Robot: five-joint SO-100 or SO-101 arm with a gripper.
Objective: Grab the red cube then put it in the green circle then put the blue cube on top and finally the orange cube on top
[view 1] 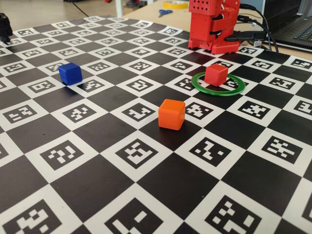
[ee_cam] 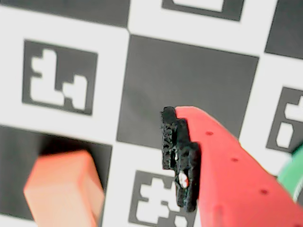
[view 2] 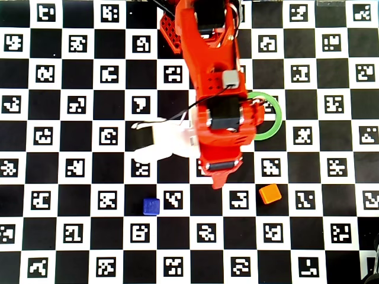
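Red cube (view 1: 216, 74) sat in green circle (view 1: 218, 83) near surface's far edge. Fingers (ee_cam: 182, 161) seemingly closed, empty. Risk: knocking orange cube (ee_cam: 64, 191) en route to blue cube (view 2: 151, 206).

No readable text; only coded markers on the board (view 1: 146, 195).

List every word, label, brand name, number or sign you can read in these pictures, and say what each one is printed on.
No readable words, brands or numbers appear in any view.
The checkered mat carries square black-and-white coded markers, which are patterns, not text.
The red cube, blue cube, orange cube and green circle are plain.
The red robot arm shows no legible label.
Background items in the fixed view are too small to read.
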